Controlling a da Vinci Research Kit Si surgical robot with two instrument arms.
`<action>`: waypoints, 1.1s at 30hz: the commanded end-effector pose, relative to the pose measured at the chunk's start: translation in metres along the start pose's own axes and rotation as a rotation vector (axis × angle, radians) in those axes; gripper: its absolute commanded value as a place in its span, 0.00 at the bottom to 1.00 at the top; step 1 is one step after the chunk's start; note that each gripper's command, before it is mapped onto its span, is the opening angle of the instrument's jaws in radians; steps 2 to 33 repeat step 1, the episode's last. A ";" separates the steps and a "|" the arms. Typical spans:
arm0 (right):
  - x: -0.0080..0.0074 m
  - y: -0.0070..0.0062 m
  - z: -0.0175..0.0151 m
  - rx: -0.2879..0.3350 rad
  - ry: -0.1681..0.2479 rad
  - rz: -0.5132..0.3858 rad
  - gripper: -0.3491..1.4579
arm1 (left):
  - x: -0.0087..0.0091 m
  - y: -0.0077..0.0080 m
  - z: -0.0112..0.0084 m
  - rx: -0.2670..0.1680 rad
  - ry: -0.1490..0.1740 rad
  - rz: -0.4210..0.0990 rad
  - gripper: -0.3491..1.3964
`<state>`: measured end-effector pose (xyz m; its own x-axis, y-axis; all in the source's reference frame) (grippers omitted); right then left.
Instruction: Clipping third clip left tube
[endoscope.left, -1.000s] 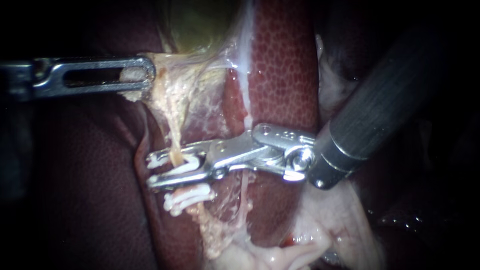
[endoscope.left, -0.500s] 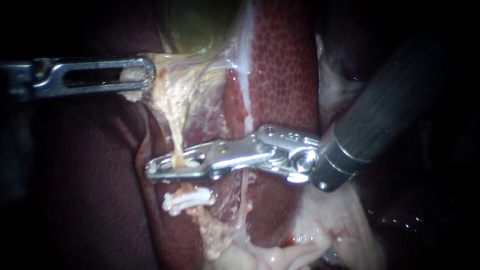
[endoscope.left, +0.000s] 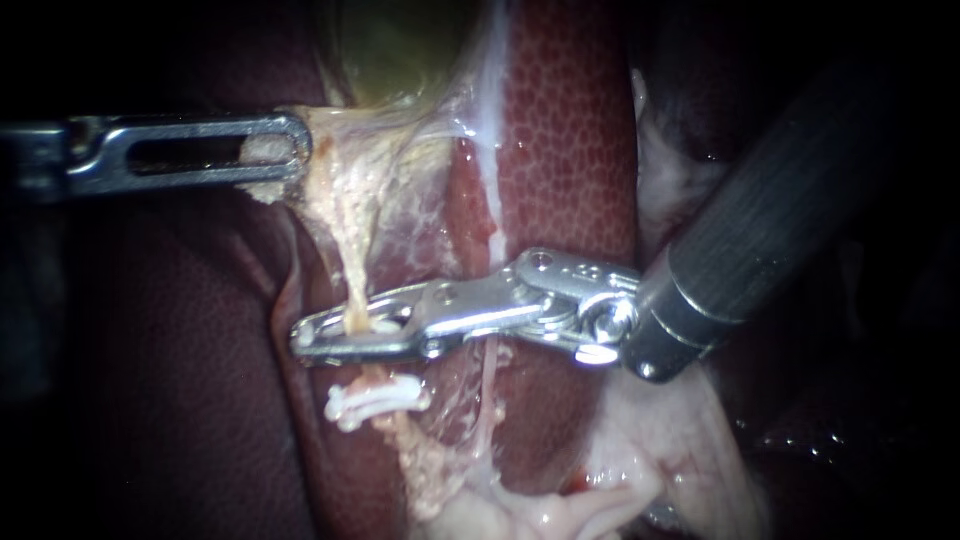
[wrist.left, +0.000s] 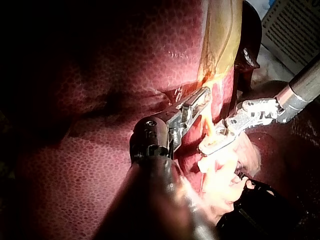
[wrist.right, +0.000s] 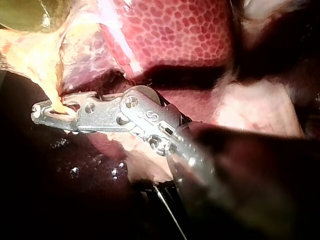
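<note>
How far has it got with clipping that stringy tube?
Done: two white clips already sit on the tube. In hand: the right instrument has its jaws shut on the tube close beside it, while the left instrument holds pale tissue taut. Probably left: opening and withdrawing.

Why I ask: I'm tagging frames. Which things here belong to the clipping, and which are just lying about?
Job in hand:
- slender silver right instrument, end effector shut on the pale yellowish left tube
- white plastic clips lower on that tube
- slotted silver left instrument, gripping pale fatty tissue

Lying about:
- mottled red liver
- greenish gallbladder
- thin pinkish right tube
</note>
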<state>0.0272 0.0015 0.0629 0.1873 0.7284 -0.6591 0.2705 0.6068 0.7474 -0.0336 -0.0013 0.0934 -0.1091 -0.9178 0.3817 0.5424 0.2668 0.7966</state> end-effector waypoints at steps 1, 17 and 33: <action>0.0000 0.0000 -0.0001 0.003 -0.001 0.000 0.00 | 0.0000 0.0000 0.0000 0.000 0.000 0.000 0.12; 0.0000 0.0000 -0.0001 0.003 -0.001 0.000 0.00 | 0.0000 0.0000 0.0000 0.000 0.000 0.000 0.12; 0.0000 0.0000 -0.0001 0.003 -0.001 0.000 0.00 | 0.0000 0.0000 0.0000 0.000 0.000 0.000 0.12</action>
